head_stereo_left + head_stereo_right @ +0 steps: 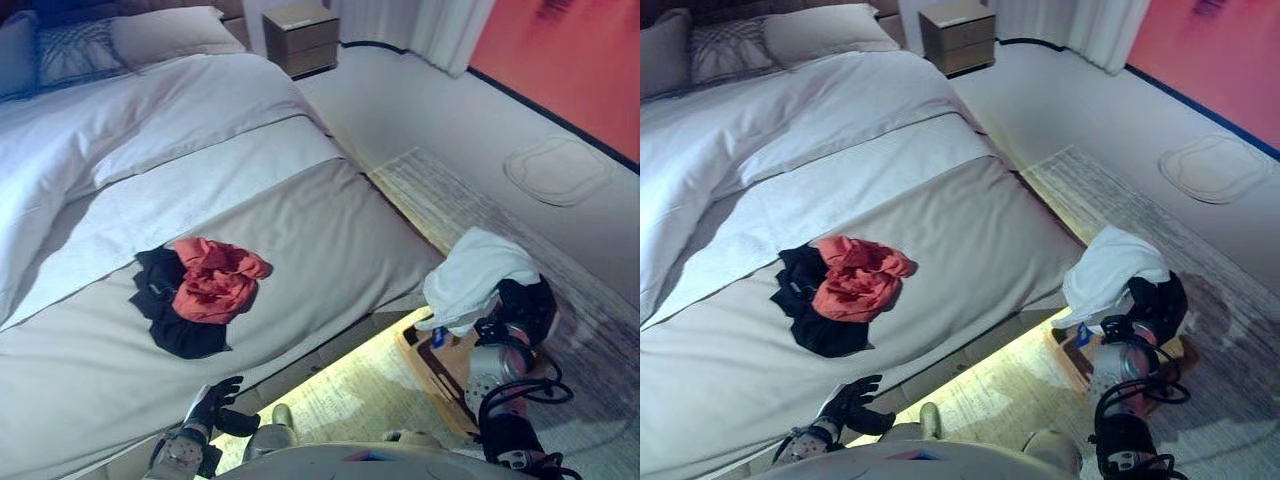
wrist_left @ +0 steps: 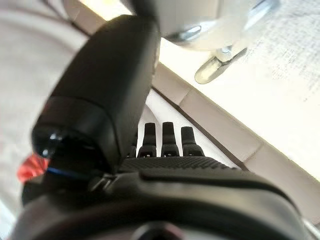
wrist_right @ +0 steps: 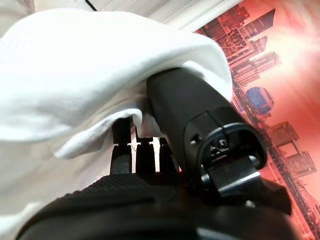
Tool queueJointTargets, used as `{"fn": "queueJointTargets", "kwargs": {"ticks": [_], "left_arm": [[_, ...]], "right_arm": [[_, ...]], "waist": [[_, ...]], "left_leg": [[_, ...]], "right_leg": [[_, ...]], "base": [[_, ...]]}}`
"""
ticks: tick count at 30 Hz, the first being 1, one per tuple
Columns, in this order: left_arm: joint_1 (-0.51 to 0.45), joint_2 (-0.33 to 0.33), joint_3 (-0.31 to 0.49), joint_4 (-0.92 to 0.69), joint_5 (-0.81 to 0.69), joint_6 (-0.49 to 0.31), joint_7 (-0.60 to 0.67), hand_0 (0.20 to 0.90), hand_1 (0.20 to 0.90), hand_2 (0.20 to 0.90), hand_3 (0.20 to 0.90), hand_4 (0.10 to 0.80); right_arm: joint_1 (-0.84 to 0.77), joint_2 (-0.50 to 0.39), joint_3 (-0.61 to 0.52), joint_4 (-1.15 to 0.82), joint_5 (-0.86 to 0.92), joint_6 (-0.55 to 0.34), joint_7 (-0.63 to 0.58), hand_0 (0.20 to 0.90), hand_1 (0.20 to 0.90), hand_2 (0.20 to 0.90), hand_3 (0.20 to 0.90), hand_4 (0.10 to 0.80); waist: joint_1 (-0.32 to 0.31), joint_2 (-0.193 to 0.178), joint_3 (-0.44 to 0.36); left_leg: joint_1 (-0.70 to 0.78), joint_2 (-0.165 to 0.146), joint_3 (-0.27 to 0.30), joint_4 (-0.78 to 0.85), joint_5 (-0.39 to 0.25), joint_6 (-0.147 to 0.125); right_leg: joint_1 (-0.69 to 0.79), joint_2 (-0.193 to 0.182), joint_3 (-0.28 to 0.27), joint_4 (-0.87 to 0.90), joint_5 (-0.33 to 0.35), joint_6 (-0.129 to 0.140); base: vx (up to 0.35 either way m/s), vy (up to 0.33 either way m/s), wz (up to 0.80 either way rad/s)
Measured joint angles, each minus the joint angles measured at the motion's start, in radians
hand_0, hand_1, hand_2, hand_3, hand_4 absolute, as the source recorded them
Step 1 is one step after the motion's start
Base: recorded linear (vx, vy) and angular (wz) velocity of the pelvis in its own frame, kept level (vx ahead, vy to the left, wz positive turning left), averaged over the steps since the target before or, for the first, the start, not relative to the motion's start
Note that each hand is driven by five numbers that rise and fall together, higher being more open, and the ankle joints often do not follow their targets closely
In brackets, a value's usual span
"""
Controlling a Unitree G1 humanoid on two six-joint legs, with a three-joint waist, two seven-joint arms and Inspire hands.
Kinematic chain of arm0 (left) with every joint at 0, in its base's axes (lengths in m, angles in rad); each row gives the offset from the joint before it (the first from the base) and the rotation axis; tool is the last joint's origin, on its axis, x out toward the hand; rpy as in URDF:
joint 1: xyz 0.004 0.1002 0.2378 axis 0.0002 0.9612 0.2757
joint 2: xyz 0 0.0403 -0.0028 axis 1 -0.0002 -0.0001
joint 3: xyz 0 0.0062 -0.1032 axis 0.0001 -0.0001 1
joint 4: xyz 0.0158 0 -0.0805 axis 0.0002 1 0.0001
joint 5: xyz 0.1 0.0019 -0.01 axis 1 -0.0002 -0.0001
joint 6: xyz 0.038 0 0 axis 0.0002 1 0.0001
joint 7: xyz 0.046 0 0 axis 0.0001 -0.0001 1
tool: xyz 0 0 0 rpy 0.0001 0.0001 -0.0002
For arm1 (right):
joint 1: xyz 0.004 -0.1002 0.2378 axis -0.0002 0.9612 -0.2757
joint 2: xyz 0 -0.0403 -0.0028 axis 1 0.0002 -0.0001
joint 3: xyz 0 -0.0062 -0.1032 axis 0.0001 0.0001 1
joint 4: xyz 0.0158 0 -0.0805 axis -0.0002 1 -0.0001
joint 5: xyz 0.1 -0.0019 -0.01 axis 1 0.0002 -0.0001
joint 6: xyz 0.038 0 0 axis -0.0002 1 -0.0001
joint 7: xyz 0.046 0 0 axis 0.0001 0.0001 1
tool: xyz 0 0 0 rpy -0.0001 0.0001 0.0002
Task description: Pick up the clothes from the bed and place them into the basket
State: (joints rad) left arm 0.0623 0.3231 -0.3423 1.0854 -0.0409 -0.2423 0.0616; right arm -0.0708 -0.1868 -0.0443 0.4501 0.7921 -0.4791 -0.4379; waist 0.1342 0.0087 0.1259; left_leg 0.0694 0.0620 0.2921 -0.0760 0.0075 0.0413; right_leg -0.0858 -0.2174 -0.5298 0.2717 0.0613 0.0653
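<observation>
The right robot hand [image 1: 522, 305], fingers curled into a white garment [image 1: 475, 272], should be centred over the wooden basket [image 1: 440, 362] before releasing; red and black clothes [image 1: 200, 290] remain on the bed [image 1: 330, 230].

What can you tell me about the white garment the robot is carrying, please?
The white garment is a soft, crumpled cloth, bunched into a loose bundle. It is draped over the right hand, whose thumb and fingers pinch into its folds in the right wrist view. It hangs beside the bed's foot corner, over the wooden basket on the floor, apart from the bed.
</observation>
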Motion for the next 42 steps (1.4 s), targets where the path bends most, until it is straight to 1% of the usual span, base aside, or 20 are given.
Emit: {"fn": "queueJointTargets", "kwargs": {"ticks": [1, 2, 3, 4, 5, 6, 8, 9, 10, 11, 12, 13, 14, 15, 16, 18, 20, 25, 36, 42], "left_arm": [[-0.003, -0.015, -0.004, -0.011, 0.0, -0.002, 0.003, 0.9, 0.9, 0.9, 0.9, 0.8], [-0.006, -0.031, 0.003, -0.022, 0.001, -0.011, 0.01, 0.9, 0.9, 0.9, 0.9, 0.8], [-0.016, -0.035, 0.01, -0.029, 0.0, -0.009, 0.021, 0.9, 0.9, 0.9, 0.9, 0.8], [-0.024, -0.031, 0.016, -0.039, -0.001, -0.016, 0.032, 0.9, 0.9, 0.9, 0.9, 0.8], [-0.037, -0.016, 0.023, -0.044, 0.0, -0.025, 0.033, 0.9, 0.9, 0.9, 0.9, 0.8], [-0.043, -0.005, 0.031, -0.042, -0.003, -0.025, 0.031, 0.9, 0.9, 0.9, 0.9, 0.8], [-0.054, -0.017, 0.051, -0.042, -0.022, -0.027, 0.028, 0.9, 0.9, 0.9, 0.9, 0.8], [-0.054, -0.024, 0.075, -0.04, -0.032, -0.049, 0.017, 0.9, 0.9, 0.9, 0.9, 0.8], [-0.037, -0.03, 0.093, -0.041, -0.053, -0.074, 0.018, 0.9, 0.9, 0.9, 0.9, 0.8], [-0.019, -0.034, 0.097, -0.042, -0.061, -0.086, 0.019, 0.9, 0.9, 0.9, 0.9, 0.8], [0.012, -0.047, 0.106, -0.048, -0.069, -0.096, 0.019, 0.9, 0.9, 0.9, 0.9, 0.8], [0.044, -0.078, 0.125, -0.03, -0.078, -0.095, 0.021, 0.9, 0.9, 0.9, 0.9, 0.8], [0.055, -0.091, 0.135, -0.029, -0.078, -0.093, 0.02, 0.9, 0.9, 0.9, 0.9, 0.8], [0.063, -0.093, 0.143, -0.021, -0.078, -0.092, 0.02, 0.9, 0.9, 0.9, 0.9, 0.8], [0.066, -0.082, 0.15, -0.008, -0.078, -0.088, 0.024, 0.9, 0.9, 0.9, 0.9, 0.8], [0.063, -0.056, 0.155, -0.008, -0.078, -0.085, 0.025, 0.9, 0.9, 0.9, 0.9, 0.8], [0.049, -0.047, 0.155, -0.011, -0.078, -0.086, 0.026, 0.9, 0.9, 0.9, 0.9, 0.8], [0.037, -0.031, 0.172, -0.007, -0.077, -0.089, 0.035, 0.9, 0.9, 0.9, 0.9, 0.8], [0.091, -0.044, 0.18, 0.011, -0.055, -0.091, 0.021, 0.9, 0.9, 0.9, 0.9, 0.8], [0.091, -0.044, 0.179, 0.012, -0.055, -0.106, 0.019, 0.9, 0.9, 0.9, 0.9, 0.8]], "right_arm": [[-0.022, -0.001, 0.024, -0.005, -0.027, 0.002, -0.001, 0.3, 0.3, 0.3, 0.2, 0.1], [-0.044, 0.004, 0.037, 0.002, -0.056, 0.007, -0.006, 0.3, 0.3, 0.3, 0.2, 0.1], [-0.04, 0.016, 0.057, 0.006, -0.062, 0.029, -0.026, 0.3, 0.3, 0.3, 0.2, 0.1], [-0.029, 0.027, 0.085, 0.006, -0.071, 0.047, -0.041, 0.3, 0.3, 0.3, 0.2, 0.1], [-0.016, 0.043, 0.116, 0.006, -0.09, 0.058, -0.053, 0.3, 0.3, 0.3, 0.2, 0.1], [-0.007, 0.056, 0.143, 0.006, -0.109, 0.059, -0.063, 0.3, 0.3, 0.3, 0.2, 0.1], [0.007, 0.053, 0.172, 0.006, -0.127, 0.06, -0.089, 0.3, 0.3, 0.3, 0.2, 0.1], [0.009, 0.054, 0.171, 0.013, -0.126, 0.06, -0.103, 0.3, 0.3, 0.3, 0.2, 0.1], [-0.01, 0.053, 0.178, 0.067, -0.125, 0.06, -0.1, 0.3, 0.3, 0.3, 0.2, 0.1], [-0.024, 0.051, 0.185, 0.095, -0.125, 0.06, -0.096, 0.3, 0.3, 0.3, 0.2, 0.1], [-0.058, 0.039, 0.196, 0.126, -0.122, 0.074, -0.096, 0.3, 0.3, 0.3, 0.2, 0.1], [-0.085, 0.02, 0.202, 0.147, -0.123, 0.079, -0.093, 0.3, 0.3, 0.3, 0.2, 0.1], [-0.086, 0.007, 0.2, 0.148, -0.123, 0.079, -0.095, 0.3, 0.3, 0.3, 0.2, 0.1], [-0.086, 0.001, 0.196, 0.158, -0.123, 0.079, -0.099, 0.3, 0.3, 0.3, 0.2, 0.1], [-0.086, 0.005, 0.197, 0.177, -0.124, 0.08, -0.105, 0.3, 0.3, 0.3, 0.2, 0.1], [-0.069, 0.009, 0.195, 0.197, -0.126, 0.079, -0.123, 0.3, 0.3, 0.3, 0.2, 0.1], [-0.062, 0.008, 0.186, 0.241, -0.126, 0.078, -0.137, 0.3, 0.3, 0.3, 0.2, 0.1], [-0.071, 0.011, 0.18, 0.28, -0.126, 0.097, -0.148, 0.3, 0.3, 0.3, 0.2, 0.1], [-0.213, -0.067, 0.166, 0.375, -0.126, 0.157, -0.168, 0.3, 0.3, 0.3, 0.2, 0.1], [-0.264, -0.089, 0.119, 0.402, -0.128, 0.16, -0.196, 0.3, 0.3, 0.3, 0.2, 0.1]], "waist": [[0.014, 0.002, -0.007], [0.035, 0.031, -0.01], [0.04, 0.019, -0.016], [0.061, 0.001, -0.016], [0.074, -0.037, -0.019], [0.066, -0.074, -0.02], [0.044, -0.086, -0.019], [0.043, -0.098, -0.016], [0.071, -0.119, -0.016], [0.088, -0.126, -0.022], [0.133, -0.119, -0.025], [0.145, -0.091, -0.009], [0.144, -0.065, -0.009], [0.149, -0.051, -0.009], [0.155, -0.054, -0.011], [0.135, -0.063, -0.009], [0.134, -0.065, -0.01], [0.147, -0.044, -0.015], [0.186, -0.003, -0.029], [0.193, -0.002, -0.029]], "left_leg": [[-0.012, -0.059, -0.003, -0.02, -0.001, 0.011], [-0.022, -0.032, 0.04, -0.015, 0.032, 0.041], [-0.029, -0.004, 0.102, -0.009, 0.044, 0.029], [-0.029, 0.021, 0.135, 0.017, 0.042, 0.025], [-0.03, 0.026, 0.17, 0.049, 0.04, 0.021], [-0.031, 0.023, 0.188, 0.069, 0.038, 0.017], [-0.031, 0.041, 0.196, 0.095, 0.036, 0.013], [-0.045, 0.051, 0.144, 0.151, 0.035, 0.011], [-0.106, 0.04, -0.079, 0.261, -0.035, -0.034], [-0.109, 0.002, -0.21, 0.249, -0.061, -0.068], [-0.081, -0.059, -0.372, 0.181, -0.089, -0.093], [-0.065, -0.091, -0.416, 0.119, -0.082, -0.083], [-0.064, -0.094, -0.414, 0.085, -0.071, -0.073], [-0.057, -0.085, -0.419, 0.079, -0.011, -0.064], [-0.044, -0.077, -0.392, 0.064, 0.001, -0.075], [-0.045, -0.065, -0.379, 0.044, 0.007, -0.067], [-0.035, -0.071, -0.379, 0.028, 0.012, -0.065], [-0.023, -0.085, -0.398, 0.02, 0.023, -0.068], [-0.008, -0.095, -0.414, 0.021, 0.033, -0.062], [-0.012, -0.099, -0.42, 0.019, 0.032, -0.063]], "right_leg": [[0.014, 0.046, 0.047, -0.149, 0.036, 0.039], [0.04, 0.083, 0.013, -0.185, -0.022, 0.04], [0.053, 0.071, -0.057, -0.122, -0.098, -0.016], [0.089, 0.069, -0.085, -0.122, -0.113, -0.015], [0.147, 0.06, -0.084, -0.184, -0.083, -0.022], [0.189, 0.054, -0.029, -0.257, -0.036, -0.006], [0.211, 0.084, -0.009, -0.318, -0.027, -0.02], [0.212, 0.098, 0.02, -0.345, -0.026, -0.025], [0.184, 0.094, 0.1, -0.335, -0.027, -0.027], [0.164, 0.09, 0.155, -0.328, -0.027, -0.027], [0.125, 0.095, 0.276, -0.329, -0.014, -0.053], [0.114, 0.117, 0.353, -0.339, -0.01, -0.067], [0.113, 0.137, 0.365, -0.349, -0.009, -0.066], [0.113, 0.153, 0.362, -0.359, -0.01, -0.065], [0.116, 0.15, 0.338, -0.369, -0.012, -0.062], [0.115, 0.138, 0.265, -0.369, -0.028, -0.037], [0.117, 0.127, 0.245, -0.369, -0.026, -0.033], [0.127, 0.113, 0.229, -0.369, -0.002, -0.015], [0.153, 0.105, 0.208, -0.369, 0.013, -0.024], [0.152, 0.099, 0.193, -0.369, 0.012, -0.024]], "base": [[-0.245, -0.289, -1.97], [-0.223, -0.328, -1.91], [-0.15, -0.307, -1.7], [-0.115, -0.248, -1.51], [-0.11, -0.188, -1.35], [-0.121, -0.163, -1.04], [-0.074, -0.098, -0.59], [-0.025, -0.024, -0.99], [-0.038, 0.0, -1.27], [0.021, 0.0, -2.25], [0.027, 0.032, -2.49], [0.032, 0.036, -2.41], [0.016, 0.034, -1.57], [0.0, 0.025, -1.05], [0.002, 0.02, -0.89], [0.019, 0.015, -0.33], [0.055, -0.005, 0.06], [0.082, -0.015, 0.15], [0.03, -0.023, 0.06], [0.008, -0.011, 0.04]]}}
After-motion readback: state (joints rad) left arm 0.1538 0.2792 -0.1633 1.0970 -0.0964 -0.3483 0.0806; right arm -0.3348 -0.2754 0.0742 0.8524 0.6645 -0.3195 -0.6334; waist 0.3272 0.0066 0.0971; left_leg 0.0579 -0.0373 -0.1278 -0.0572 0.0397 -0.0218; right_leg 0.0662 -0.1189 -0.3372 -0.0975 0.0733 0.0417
